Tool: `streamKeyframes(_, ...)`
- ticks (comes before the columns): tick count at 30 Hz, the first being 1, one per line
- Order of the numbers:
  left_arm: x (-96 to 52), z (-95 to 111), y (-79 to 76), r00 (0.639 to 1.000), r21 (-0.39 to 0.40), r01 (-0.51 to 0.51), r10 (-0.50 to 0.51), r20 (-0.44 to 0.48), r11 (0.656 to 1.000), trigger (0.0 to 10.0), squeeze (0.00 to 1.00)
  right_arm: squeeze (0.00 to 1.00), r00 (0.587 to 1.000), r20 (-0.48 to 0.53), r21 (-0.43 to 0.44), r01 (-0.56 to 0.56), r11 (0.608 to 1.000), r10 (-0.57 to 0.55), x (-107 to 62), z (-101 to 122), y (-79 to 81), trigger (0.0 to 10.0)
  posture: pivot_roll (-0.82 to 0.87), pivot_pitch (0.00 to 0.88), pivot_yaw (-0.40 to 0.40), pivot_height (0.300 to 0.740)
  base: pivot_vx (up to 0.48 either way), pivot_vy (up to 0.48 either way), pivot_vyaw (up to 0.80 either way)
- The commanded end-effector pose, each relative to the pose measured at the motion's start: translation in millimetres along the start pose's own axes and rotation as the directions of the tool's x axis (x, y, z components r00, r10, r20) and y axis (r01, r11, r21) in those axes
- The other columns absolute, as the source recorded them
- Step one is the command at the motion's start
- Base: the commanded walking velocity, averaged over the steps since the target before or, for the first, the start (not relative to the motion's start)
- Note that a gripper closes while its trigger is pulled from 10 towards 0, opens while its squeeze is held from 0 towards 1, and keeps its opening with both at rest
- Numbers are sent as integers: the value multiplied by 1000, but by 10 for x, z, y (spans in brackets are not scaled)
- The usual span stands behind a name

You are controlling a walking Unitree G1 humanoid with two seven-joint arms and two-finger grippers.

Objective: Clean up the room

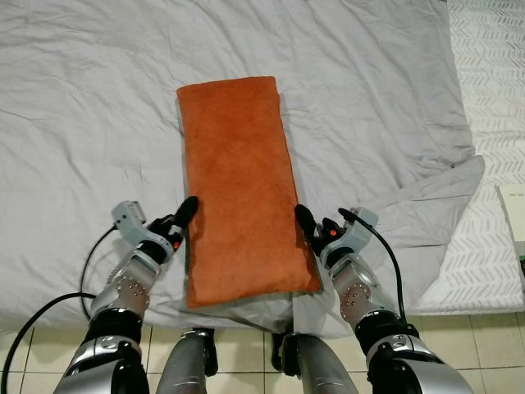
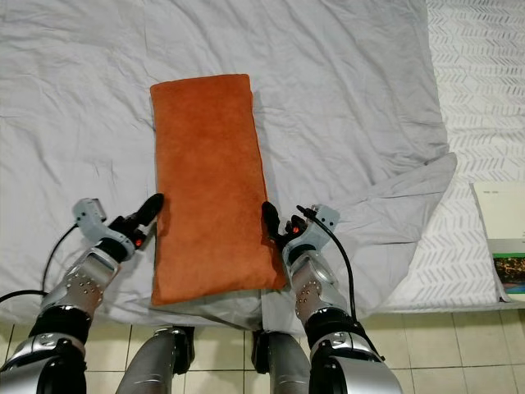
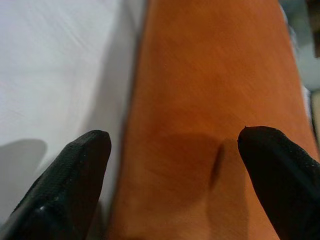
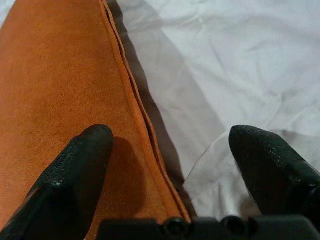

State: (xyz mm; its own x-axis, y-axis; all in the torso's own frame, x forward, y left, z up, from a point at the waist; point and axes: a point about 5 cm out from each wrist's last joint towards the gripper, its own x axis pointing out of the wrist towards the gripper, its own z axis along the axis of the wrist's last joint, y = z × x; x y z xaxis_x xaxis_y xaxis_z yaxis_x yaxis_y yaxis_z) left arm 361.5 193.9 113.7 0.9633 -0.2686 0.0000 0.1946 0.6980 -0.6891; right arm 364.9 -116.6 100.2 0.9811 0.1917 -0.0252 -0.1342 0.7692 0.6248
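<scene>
Both end effectors — left [image 1: 187, 215], right [image 1: 305, 223] — spread open, empty, flanking long orange pillow [image 1: 238, 185] on grey sheet [image 1: 82, 123].

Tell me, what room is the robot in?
Probably a bedroom. A big bed with a crumpled grey sheet holds a long orange pillow, and a tiled floor shows at its foot.

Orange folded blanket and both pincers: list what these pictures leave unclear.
- Orange blanket: underside hidden against the grey sheet.
- Left pincer: fingers spread at the blanket's edge in the left wrist view; contact unclear.
- Right pincer: likewise, right wrist view.
- Box on the patterned cover: cut off by the right eye view's edge.
</scene>
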Motion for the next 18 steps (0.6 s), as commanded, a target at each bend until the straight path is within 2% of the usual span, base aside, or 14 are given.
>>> streamKeyframes(1, -6, -131, -33, 998, -46, 38, -40, -56, 998, 10000, 0, 0, 999, 23, 84, 45, 995, -47, -56, -9, -101, 10000, 1, 632, -81, 740, 0, 0, 0)
streamKeyframes(4, 20, -95, -109, 995, -45, 79, -81, -53, 996, 10000, 0, 0, 996, 62, 113, 57, 992, -64, -73, 55, -137, 10000, 0, 630, -79, 740, 0, 0, 0)
streamKeyframes(10, 10, -70, -193, 987, -52, 141, -145, -72, 989, 10000, 0, 0, 995, 93, 97, 12, 995, -22, -123, 101, -125, 10000, -1, 634, -77, 740, 0, 0, 0)
streamKeyframes(12, 3, -119, -227, 979, -64, 169, -176, -106, 983, 10000, 0, 0, 998, 61, 89, -26, 996, 20, -132, 59, -93, 10000, -2, 638, -78, 740, 0, 0, 0)
streamKeyframes(14, 0, -214, -246, 970, -68, 179, -188, -156, 981, 10000, 0, 0, 995, -13, 56, -94, 994, 95, -151, -68, -25, 10000, -1, 641, -77, 740, 0, 0, 0)
streamKeyframes(15, 0, -214, -246, 970, -68, 179, -188, -156, 981, 10000, 0, 0, 995, -13, 56, -94, 994, 95, -151, -68, -25, 10000, -1, 641, -77, 740, 0, 0, 0)
streamKeyframes(18, 10, -305, -280, 962, -92, 181, -196, -192, 979, 10000, 0, 0, 978, -107, 31, -178, 984, 180, -181, -254, 69, 10000, 1, 649, -78, 740, 0, 0, 0)
